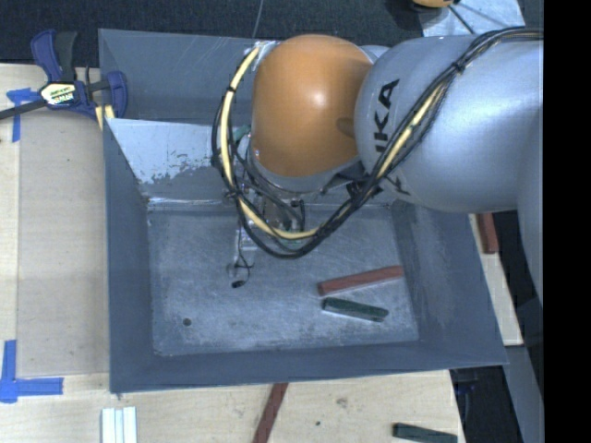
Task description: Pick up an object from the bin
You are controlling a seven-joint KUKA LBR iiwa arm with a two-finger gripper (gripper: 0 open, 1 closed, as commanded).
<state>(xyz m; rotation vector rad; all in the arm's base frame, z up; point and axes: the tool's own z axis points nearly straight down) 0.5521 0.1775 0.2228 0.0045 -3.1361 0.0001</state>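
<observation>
Sheet metal, dull grey and flat-sided, formed the bin, its sloping walls running down to a rectangular floor that looked scuffed and powdery, with paler worn patches across the middle. The arm, a thick rounded silver tube, came in from the view's right, and a smooth, glossy orange cover shaped like a dome sat over its wrist. Yellow and black cables looped round the cover and hung in a bundle beneath it.

Below that bundle the gripper reached down as a thin, pale metal piece with a small dark tip, low over the bare floor in the left-middle part of the bin. Whether it was wide or narrow could not be told, and nothing could be seen held in it.

Two things lay well apart from the gripper, toward the view's right and slightly nearer the front wall. The closer to its height was a red-brown stick, long, flat and straight-edged with a matte face, tilted so its far end rose a little. Just beside it, toward the front wall, lay a dark green stick, shorter and with a slight sheen, at an angle to the first but not touching it. A tiny dark speck sat on the floor to the gripper's other side, nearer the front left corner.
</observation>
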